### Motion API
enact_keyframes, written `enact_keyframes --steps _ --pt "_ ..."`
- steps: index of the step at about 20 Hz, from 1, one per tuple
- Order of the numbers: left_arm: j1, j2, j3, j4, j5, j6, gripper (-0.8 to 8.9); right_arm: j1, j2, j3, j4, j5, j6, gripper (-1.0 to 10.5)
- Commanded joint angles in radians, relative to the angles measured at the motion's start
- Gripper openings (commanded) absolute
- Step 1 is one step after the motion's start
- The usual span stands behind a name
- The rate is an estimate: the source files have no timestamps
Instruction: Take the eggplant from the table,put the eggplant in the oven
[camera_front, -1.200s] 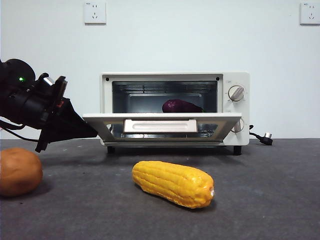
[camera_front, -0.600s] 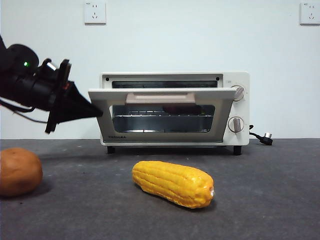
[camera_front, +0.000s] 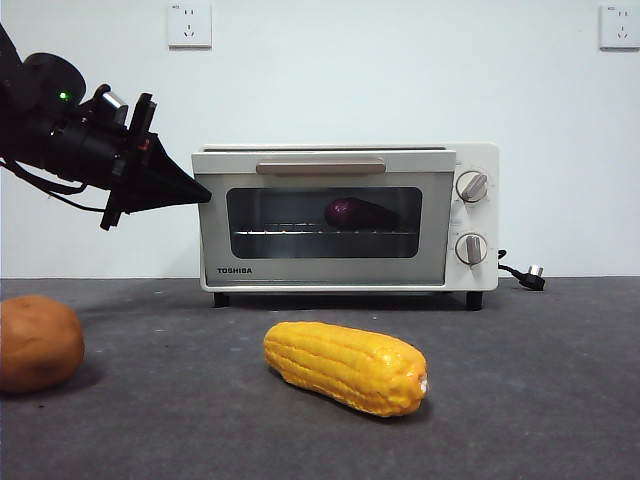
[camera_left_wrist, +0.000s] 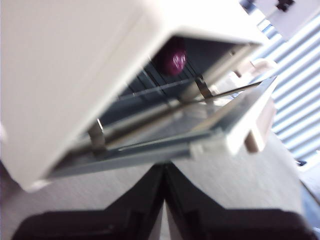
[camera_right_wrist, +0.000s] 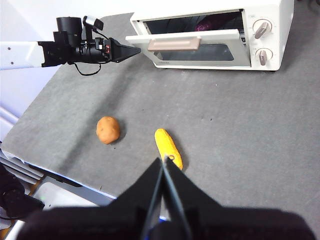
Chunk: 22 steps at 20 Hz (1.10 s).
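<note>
Through the glass the front view showed the eggplant (camera_front: 350, 212) on the oven (camera_front: 345, 218) rack; the left wrist view saw it past the door edge. A second earlier the door hung flat open; it now stood nearly shut. The left gripper (camera_front: 196, 196), jaws pressed together and empty, touched the door's 9 o'clock corner. The right gripper (camera_right_wrist: 163, 165), closed and empty, hovered above the corn (camera_front: 346, 366) and potato (camera_front: 38, 342).

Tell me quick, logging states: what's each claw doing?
Left claw: shut, empty, tip at the oven door's edge.
Right claw: shut, empty, above the table.
</note>
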Motion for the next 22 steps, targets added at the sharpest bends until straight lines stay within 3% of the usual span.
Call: enact_keyframes --steps 1,8,15,22 --pt "0.0 -0.005 0.0 0.034 -0.024 0.001 -0.07 0.001 -0.005 -0.009 -0.024 0.002 0.006 -0.1" --pt "-0.003 -0.005 0.004 0.069 -0.122 -0.023 -0.07 0.001 -0.005 -0.009 -0.024 0.002 0.005 -0.1" --pt "-0.007 -0.014 0.004 0.061 -0.06 -0.05 -0.07 0.001 -0.005 -0.009 -0.024 0.002 0.002 -0.1" --pt "-0.026 -0.137 0.004 -0.057 -0.088 -0.01 -0.06 0.001 -0.004 -0.009 -0.024 0.037 0.001 0.0"
